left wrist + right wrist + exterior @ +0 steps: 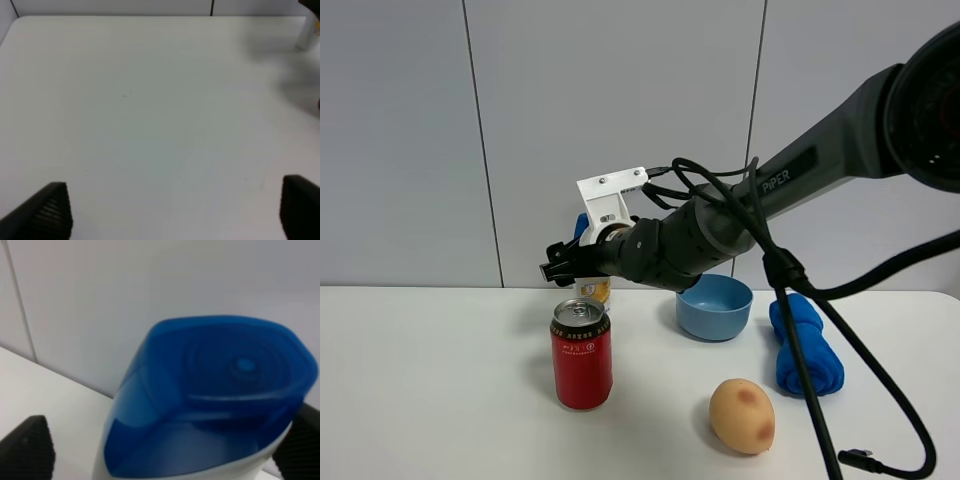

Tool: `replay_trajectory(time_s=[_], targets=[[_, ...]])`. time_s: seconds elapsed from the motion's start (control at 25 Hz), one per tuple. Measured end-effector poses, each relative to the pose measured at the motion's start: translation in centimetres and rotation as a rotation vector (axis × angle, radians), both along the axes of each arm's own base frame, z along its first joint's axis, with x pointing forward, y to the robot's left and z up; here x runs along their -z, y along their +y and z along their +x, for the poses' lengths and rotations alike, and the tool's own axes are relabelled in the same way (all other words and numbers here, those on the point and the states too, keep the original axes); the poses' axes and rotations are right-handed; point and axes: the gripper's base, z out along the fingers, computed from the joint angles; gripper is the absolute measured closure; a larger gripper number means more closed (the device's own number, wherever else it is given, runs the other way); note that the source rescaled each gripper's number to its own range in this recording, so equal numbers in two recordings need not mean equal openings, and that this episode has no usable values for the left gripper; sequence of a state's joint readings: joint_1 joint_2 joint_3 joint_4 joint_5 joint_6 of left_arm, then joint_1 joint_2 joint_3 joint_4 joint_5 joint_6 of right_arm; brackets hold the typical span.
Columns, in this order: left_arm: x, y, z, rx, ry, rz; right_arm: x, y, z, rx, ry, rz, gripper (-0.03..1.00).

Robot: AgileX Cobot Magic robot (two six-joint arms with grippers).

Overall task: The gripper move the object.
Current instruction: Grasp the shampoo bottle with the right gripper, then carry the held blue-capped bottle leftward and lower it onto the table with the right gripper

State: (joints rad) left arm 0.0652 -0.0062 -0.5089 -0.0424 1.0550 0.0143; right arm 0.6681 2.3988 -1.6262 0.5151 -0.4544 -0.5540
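Straddling the shampoo bottle (200,390), the right jaws stand apart without clamping; left jaws spread wide, empty.

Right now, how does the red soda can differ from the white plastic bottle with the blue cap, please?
The red metal soda can is shorter and stands free in front; the white plastic bottle with the blue cap rises higher behind it. The can is untouched, whereas the bottle sits between the right gripper's jaws. Both look upright.
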Motion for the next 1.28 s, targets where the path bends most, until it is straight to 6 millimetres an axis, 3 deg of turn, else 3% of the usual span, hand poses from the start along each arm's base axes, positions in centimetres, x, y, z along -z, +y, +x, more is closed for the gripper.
replay_trajectory(time_s=[0.08, 0.16, 0.2, 0.76, 0.88, 1.04, 1.28], targets=[[0.0, 0.0, 0.0, 0.000, 0.000, 0.000, 0.0, 0.0, 0.0, 0.000, 0.000, 0.000, 0.64], [0.0, 0.0, 0.0, 0.000, 0.000, 0.000, 0.0, 0.0, 0.0, 0.003, 0.001, 0.003, 0.87], [0.0, 0.0, 0.0, 0.000, 0.000, 0.000, 0.0, 0.0, 0.0, 0.005, 0.004, 0.009, 0.93], [0.0, 0.0, 0.0, 0.000, 0.000, 0.000, -0.4, -0.1, 0.1, 0.035, -0.022, 0.036, 0.95], [0.0, 0.0, 0.0, 0.000, 0.000, 0.000, -1.5, 0.0, -0.1, 0.014, -0.004, 0.030, 0.95], [0.0, 0.0, 0.0, 0.000, 0.000, 0.000, -5.3, 0.1, -0.7, -0.046, 0.004, 0.013, 0.95], [0.0, 0.0, 0.0, 0.000, 0.000, 0.000, -13.5, -0.5, -2.7, -0.133, -0.010, 0.052, 0.96]])
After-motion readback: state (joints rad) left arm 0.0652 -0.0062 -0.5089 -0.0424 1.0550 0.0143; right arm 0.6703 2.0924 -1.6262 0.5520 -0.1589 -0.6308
